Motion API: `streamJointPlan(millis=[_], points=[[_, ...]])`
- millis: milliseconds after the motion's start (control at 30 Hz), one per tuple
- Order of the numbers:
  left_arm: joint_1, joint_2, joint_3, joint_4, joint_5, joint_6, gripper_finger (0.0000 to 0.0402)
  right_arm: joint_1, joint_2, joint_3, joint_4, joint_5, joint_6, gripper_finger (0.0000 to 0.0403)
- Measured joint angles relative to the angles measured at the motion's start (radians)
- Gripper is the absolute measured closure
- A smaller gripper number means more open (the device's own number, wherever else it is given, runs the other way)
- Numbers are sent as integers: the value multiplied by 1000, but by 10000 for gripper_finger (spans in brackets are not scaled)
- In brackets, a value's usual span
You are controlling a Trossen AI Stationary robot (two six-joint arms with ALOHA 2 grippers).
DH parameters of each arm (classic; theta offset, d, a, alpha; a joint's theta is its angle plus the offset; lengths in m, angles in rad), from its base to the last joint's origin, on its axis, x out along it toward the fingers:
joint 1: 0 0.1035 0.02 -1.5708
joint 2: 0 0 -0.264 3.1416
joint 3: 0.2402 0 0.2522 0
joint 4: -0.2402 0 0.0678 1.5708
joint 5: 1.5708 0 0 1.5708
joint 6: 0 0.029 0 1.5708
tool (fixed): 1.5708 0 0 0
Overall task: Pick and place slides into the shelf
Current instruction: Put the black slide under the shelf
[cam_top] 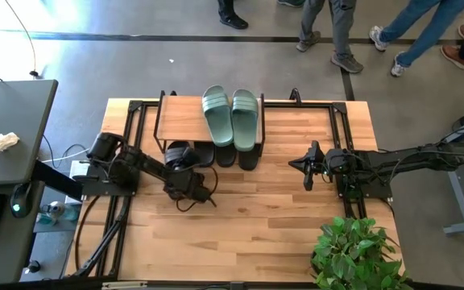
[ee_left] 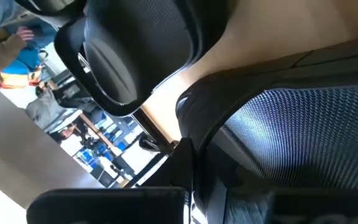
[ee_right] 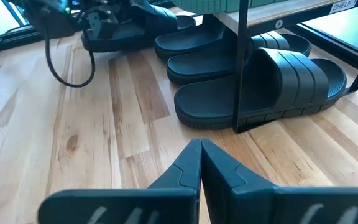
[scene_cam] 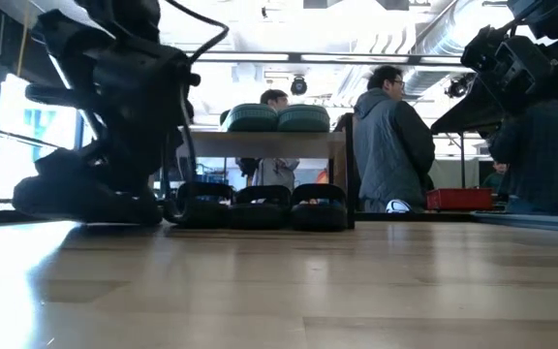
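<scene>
The sage-green pair (cam_top: 232, 117) lies on the shelf's plank top (cam_top: 180, 119). Three black slides (ee_right: 253, 81) sit side by side on the table under the shelf, soles down. My left gripper (cam_top: 187, 179) is low at the shelf's left front, shut on a fourth black slide (cam_top: 177, 155). In the left wrist view that slide's textured footbed (ee_left: 303, 137) fills the right part of the picture. My right gripper (ee_right: 201, 155) is shut on nothing and hovers over the table right of the shelf, pointing at the black slides. My left gripper holds the fourth black slide at its near end (ee_right: 114, 34), coming from the table's near-left side. The gripper's own body hides the exact place of contact. The slide lies level and low, at or just above the tabletop (scene_cam: 76, 199), left of the other black slides.
The shelf's thin black legs (ee_right: 241, 68) stand in front of the parked slides. A potted plant (cam_top: 353, 250) sits at the table's near right corner. Bare tabletop (cam_top: 256, 217) stretches in front of the shelf. People stand and walk beyond the far edge (scene_cam: 390, 136).
</scene>
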Motion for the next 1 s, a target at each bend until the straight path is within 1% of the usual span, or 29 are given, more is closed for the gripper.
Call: streamJointPlan(millis=[100, 200, 267, 400, 533, 667, 767, 900, 1000], points=[[40, 0, 0, 11, -8, 31, 401, 0, 0, 0, 0, 0, 0, 403], [75, 0, 0, 10, -39, 37, 401, 0, 0, 0, 0, 0, 0, 403], [95, 0, 0, 21, -53, 74, 401, 0, 0, 0, 0, 0, 0, 403], [126, 0, 0, 92, -30, 179, 401, 0, 0, 0, 0, 0, 0, 403], [140, 0, 0, 124, -29, 216, 398, 0, 0, 0, 0, 0, 0, 403], [138, 0, 1, 130, 0, 221, 371, 0, 0, 0, 0, 0, 0, 403], [137, 0, 1, 133, 26, 241, 340, 0, 0, 0, 0, 0, 0, 403], [138, 0, 1, 129, 31, 243, 296, 0, 0, 0, 0, 0, 0, 403], [137, 2, 12, 98, 43, 232, 265, 0, 0, 0, 0, 0, 0, 403]])
